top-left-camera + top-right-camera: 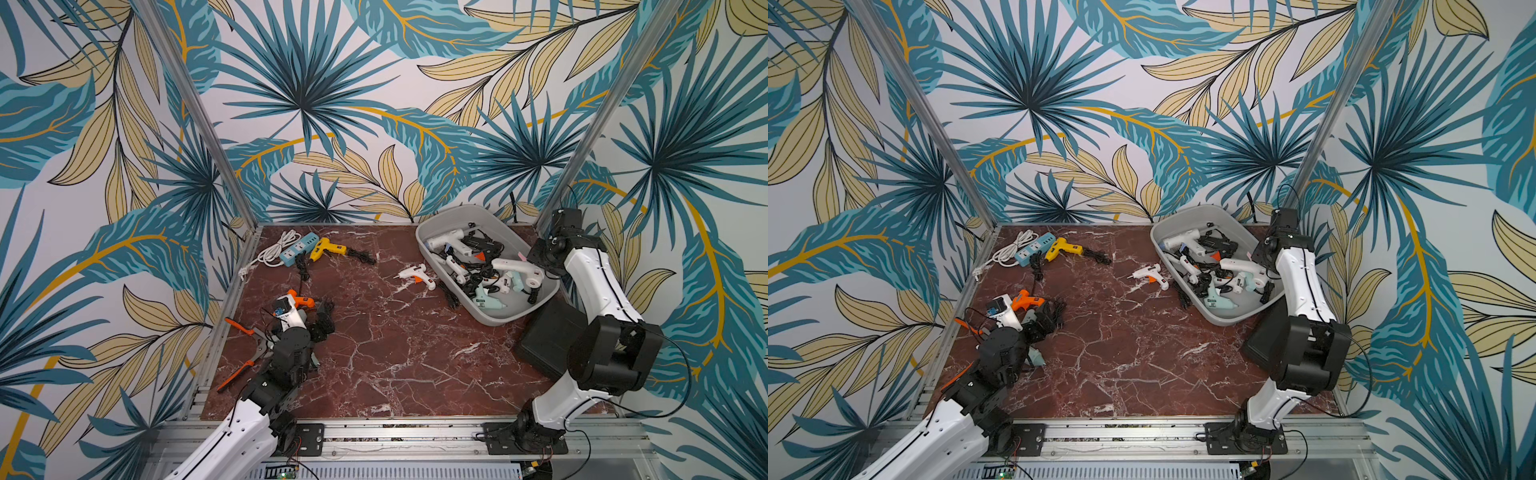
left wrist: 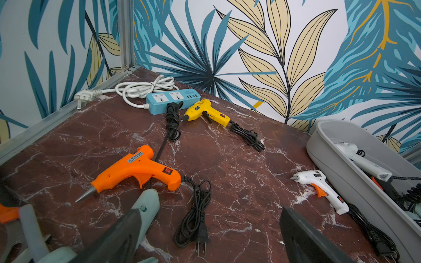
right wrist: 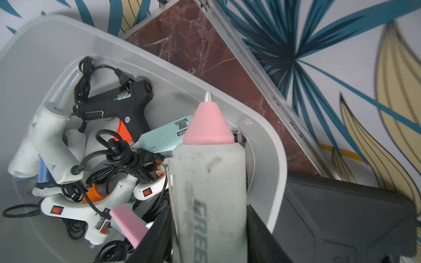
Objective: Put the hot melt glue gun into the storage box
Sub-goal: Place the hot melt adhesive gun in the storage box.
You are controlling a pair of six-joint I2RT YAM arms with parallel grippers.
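Though the right arm's own wrist hides most of its fingers from above, the wrist camera settles it: the right gripper [image 3: 208, 227] is clamped on the barrel of a grubby white glue gun [image 3: 209, 177] with a pink nozzle, a black finger [image 3: 155, 234] pressed to each flank. The gun's handle end is cut off at the frame edge, and whether it touches the heap of guns below I cannot tell. It hangs over the 3 o'clock side of the storage box [image 1: 492, 321], which stands at 2 o'clock on the table [image 1: 374, 365]. Part of the black case [image 1: 544, 332] at 4 o'clock sits behind that arm. Over at 9 o'clock the left arm covers much of a pale green glue gun [image 2: 147, 205] and the orange-handled pliers [image 1: 239, 326]. The left gripper [image 2: 211, 230] is spread wide, holding nothing, just short of the orange glue gun [image 2: 139, 168].
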